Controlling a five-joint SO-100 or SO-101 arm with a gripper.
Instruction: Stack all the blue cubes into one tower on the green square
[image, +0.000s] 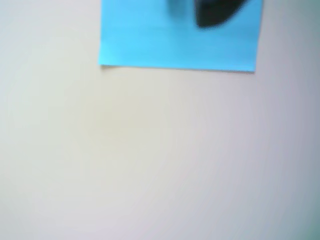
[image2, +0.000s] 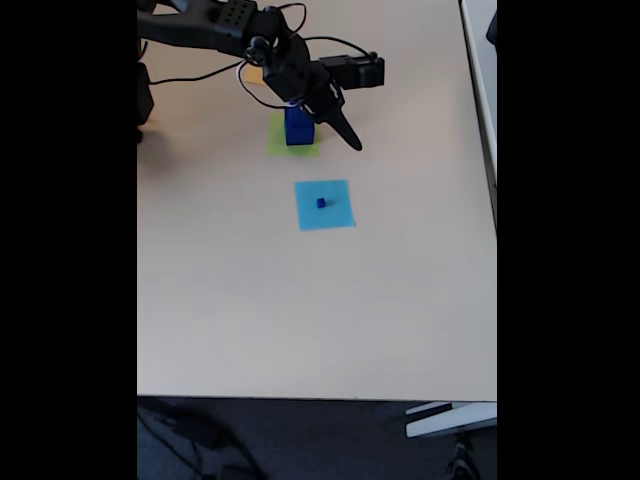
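One robot arm (image2: 230, 30) reaches in from the top left of the fixed view, its black hand (image2: 335, 122) pointing down and to the right, just beside a stack of blue cubes (image2: 298, 124). Whether the fingers are spread or pressed together cannot be told from either view. The stack stands on the green square (image2: 277, 146), touching it, near the top of the pale counter (image2: 300, 300). Below the stack, a tiny blue cube (image2: 321, 203) sits alone near the middle of a flat light-blue square (image2: 338, 215), well apart from the hand. In the blurred wrist view, a dark fingertip (image: 215, 15) shows at the top edge over the light-blue square (image: 150, 40).
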